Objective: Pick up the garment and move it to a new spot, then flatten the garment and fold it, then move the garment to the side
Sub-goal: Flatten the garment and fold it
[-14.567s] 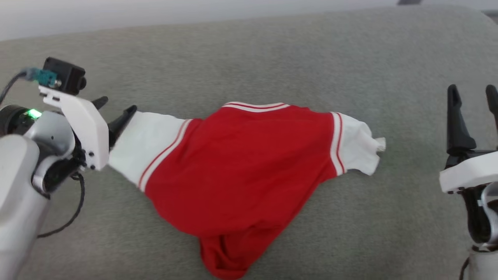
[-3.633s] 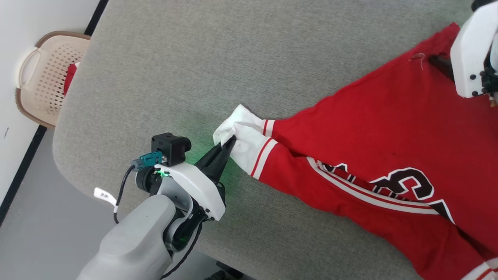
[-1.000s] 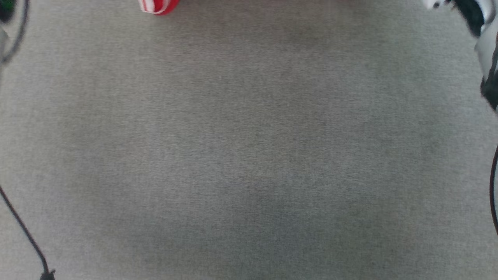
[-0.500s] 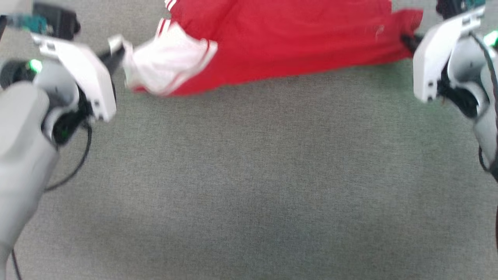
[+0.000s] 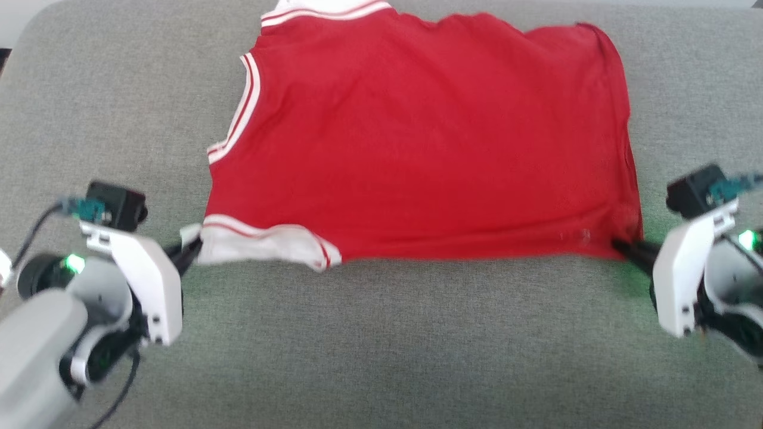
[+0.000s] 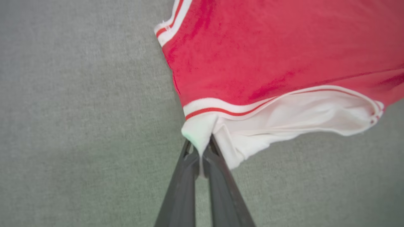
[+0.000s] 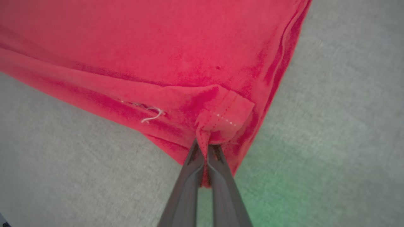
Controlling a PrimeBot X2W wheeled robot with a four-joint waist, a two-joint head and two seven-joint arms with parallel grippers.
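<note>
Nearest me, my left pincer (image 5: 188, 253) clamps the white sleeve end and my right pincer (image 5: 625, 246) the red hem corner of the garment (image 5: 417, 149), which lies spread over the grey surface (image 5: 387, 345), striped trim at its far edge.

My head camera looks down over most of the shirt (image 5: 417, 149); wrist cameras (much closer) share its near corners.

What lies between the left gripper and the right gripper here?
The garment: in the head view its near edge runs from the left gripper, shut on it, to the right gripper, also shut on it.
</note>
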